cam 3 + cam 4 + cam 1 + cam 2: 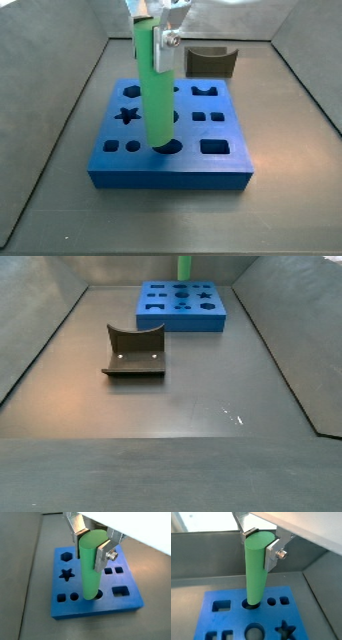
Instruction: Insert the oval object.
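Observation:
My gripper (91, 545) is shut on the top of the oval object (89, 567), a long bright green peg, and holds it upright. The gripper also shows in the other wrist view (260, 545) and in a side view (155, 36). The peg (254, 572) stands over the blue block (123, 602), which has several shaped holes. The peg's lower end (159, 125) hangs a little above a rounded hole in the block's front row (171, 147). In the far side view only the peg (185, 268), the block and the dark grey curved fixture show.
The dark grey curved fixture (134, 352) stands on the grey floor away from the blue block; it also shows behind the block (210, 62). Sloping grey walls (67, 90) close in the work floor on all sides.

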Available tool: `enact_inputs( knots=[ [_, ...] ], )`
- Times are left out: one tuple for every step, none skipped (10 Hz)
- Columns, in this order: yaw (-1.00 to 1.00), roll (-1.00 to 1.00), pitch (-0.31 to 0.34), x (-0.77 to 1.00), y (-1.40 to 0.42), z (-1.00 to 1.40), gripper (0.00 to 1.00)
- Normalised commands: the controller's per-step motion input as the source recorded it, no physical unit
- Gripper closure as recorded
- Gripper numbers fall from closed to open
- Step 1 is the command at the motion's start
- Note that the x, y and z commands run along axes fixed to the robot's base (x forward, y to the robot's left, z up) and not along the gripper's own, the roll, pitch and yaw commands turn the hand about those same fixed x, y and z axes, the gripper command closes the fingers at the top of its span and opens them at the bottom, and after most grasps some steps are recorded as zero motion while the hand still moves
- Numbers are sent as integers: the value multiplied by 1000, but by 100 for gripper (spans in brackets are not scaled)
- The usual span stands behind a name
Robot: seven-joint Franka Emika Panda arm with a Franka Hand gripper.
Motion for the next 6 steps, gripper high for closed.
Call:
enact_inputs(
  knots=[
    [-857, 93, 0, 140, 0, -103, 100],
    [-894, 173, 0, 26, 0, -74, 100],
    [-949, 164, 0, 0, 0, -29, 100],
    [-960, 159, 0, 0, 0, -17, 100],
    [-991, 149, 0, 0, 0, 0, 100],
    [-994, 151, 0, 0, 0, 0, 100]
  ],
)
